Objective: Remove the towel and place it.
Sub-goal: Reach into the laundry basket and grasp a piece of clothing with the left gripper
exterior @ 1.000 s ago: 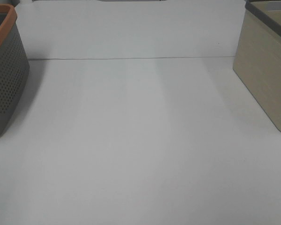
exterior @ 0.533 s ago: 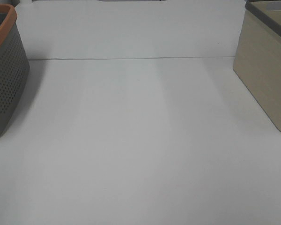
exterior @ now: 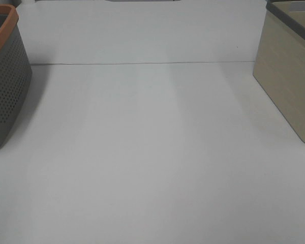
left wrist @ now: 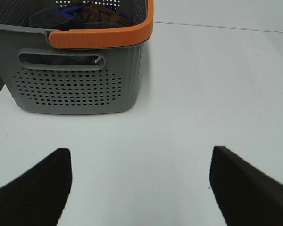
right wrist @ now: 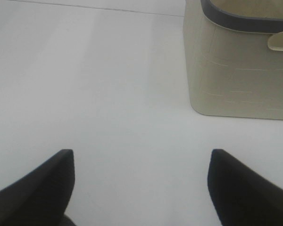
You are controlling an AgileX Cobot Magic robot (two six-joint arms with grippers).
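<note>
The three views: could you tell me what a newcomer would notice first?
A grey basket with an orange rim stands at the left, dark cloths heaped inside. A beige bin with a dark rim stands at the right. The left gripper and right gripper hang open above the white table.

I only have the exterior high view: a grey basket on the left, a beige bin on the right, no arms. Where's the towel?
Observer: The left wrist view looks into the basket. A dark cloth, probably the towel, lies bunched inside beside brown fabric.
Operator: Is the left end effector ready?
Observer: The left end effector is open and empty, facing the basket's handle side, short of it.
Operator: And the right?
Observer: The right end effector is open too, facing the bin. The bin's inside is hidden.
</note>
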